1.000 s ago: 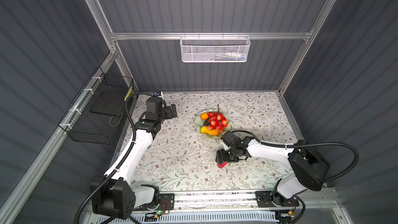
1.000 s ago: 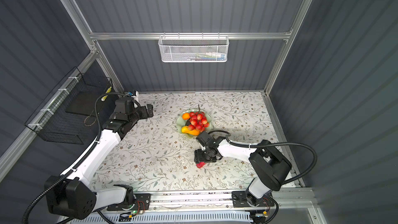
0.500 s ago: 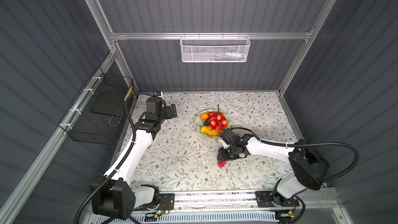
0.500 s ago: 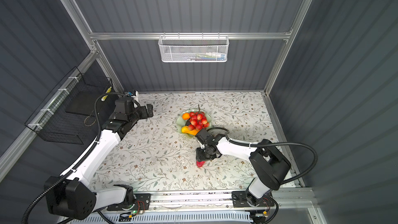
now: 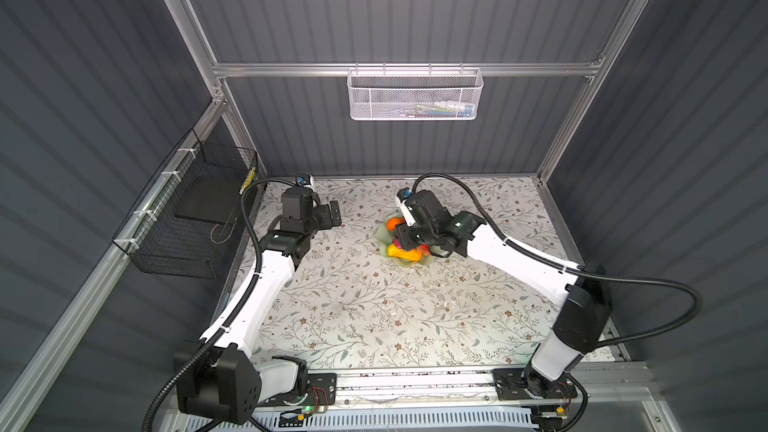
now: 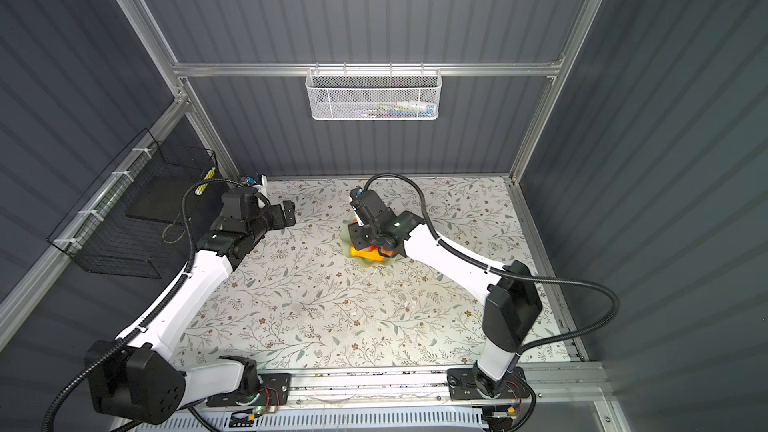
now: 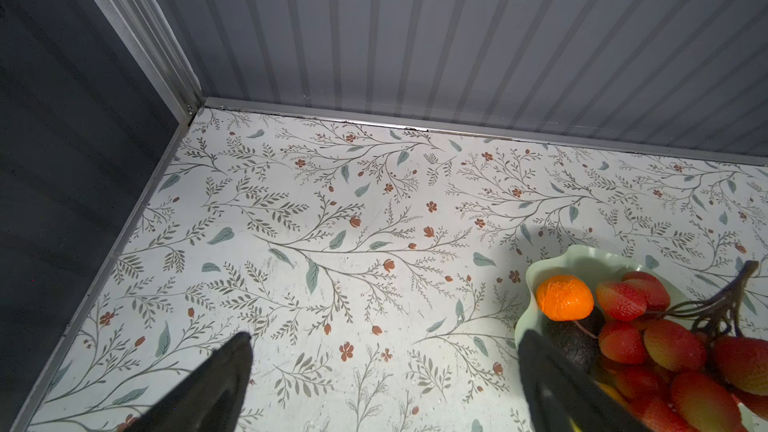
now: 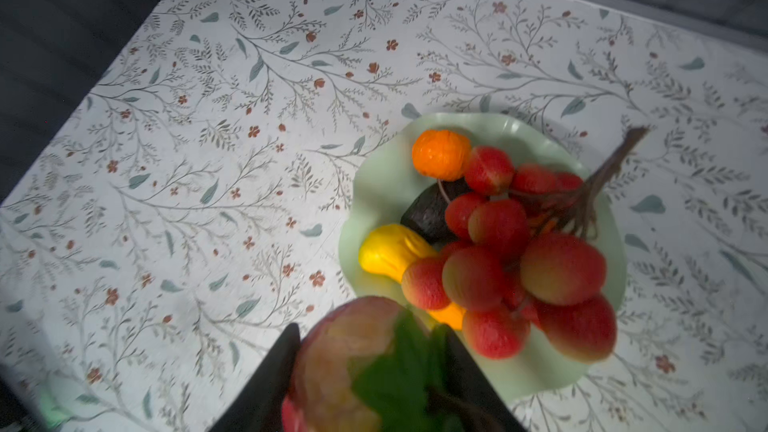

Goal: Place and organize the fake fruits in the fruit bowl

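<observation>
The red strawberry-like piece (image 8: 336, 363) is being gripped by the right gripper (image 8: 371, 331) just above the rim of the fruit bowl (image 8: 380, 195), its long axis roughly along the fingers and its leaves turned camera-ward. It is being mostly hidden beneath that gripper in both top views. The left gripper (image 7: 384, 340) is being held spread wide over the table (image 7: 291, 243).

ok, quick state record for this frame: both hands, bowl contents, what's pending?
left hand: open, empty, over bare table
right hand: shut on red strawberry-like piece, above the fruit bowl
in bowl: tangerine, avocado, yellow fruit, red cluster
pending: held piece not yet released
</observation>
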Tool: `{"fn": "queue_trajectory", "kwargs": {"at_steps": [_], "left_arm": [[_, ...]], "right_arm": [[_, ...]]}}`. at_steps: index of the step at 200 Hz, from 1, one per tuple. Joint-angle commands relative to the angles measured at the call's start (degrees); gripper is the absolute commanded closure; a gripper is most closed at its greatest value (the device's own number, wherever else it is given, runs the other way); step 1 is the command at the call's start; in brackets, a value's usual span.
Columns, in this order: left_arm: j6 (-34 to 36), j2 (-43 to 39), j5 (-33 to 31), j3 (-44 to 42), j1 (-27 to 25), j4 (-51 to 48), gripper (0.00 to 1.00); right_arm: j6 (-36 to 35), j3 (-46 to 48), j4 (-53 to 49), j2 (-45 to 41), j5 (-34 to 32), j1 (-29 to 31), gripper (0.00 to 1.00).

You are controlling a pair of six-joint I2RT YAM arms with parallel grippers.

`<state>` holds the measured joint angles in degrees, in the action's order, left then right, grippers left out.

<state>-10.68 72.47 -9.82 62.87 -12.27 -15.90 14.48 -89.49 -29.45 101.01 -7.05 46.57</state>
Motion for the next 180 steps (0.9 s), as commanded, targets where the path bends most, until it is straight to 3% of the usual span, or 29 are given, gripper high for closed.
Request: {"fn": "queue_trajectory", "kwargs": {"at_steps": [1, 58, 105, 136, 180], "left_arm": [[0.6, -1.3, -0.1, 0.8, 0.3, -1.4, 0.00], [0.5, -1.6, 0.2, 0.8, 0.3, -1.4, 0.00], [0.5, -1.8, 0.1, 0.8, 0.3, -1.4, 0.00], [0.5, -1.8, 0.0, 0.8, 0.3, -1.4, 0.00], [0.5, -2.1, -0.1, 0.6, 0.3, -1.3, 0.00]], "right_arm": [[-6.7, -4.9, 0.3, 5.9, -4.9, -0.5, 0.65], [-12.0, -11.1, 6.2, 17.2, -6.7, -1.4, 0.64], [-12.6, -13.2, 10.1, 23.0, -8.2, -1.5, 0.57], [-12.7, -14.3, 10.4, 25.2, -7.8, -1.7, 0.47], [-10.7, -14.2, 9.8, 23.8, -7.2, -2.2, 0.20]]}}
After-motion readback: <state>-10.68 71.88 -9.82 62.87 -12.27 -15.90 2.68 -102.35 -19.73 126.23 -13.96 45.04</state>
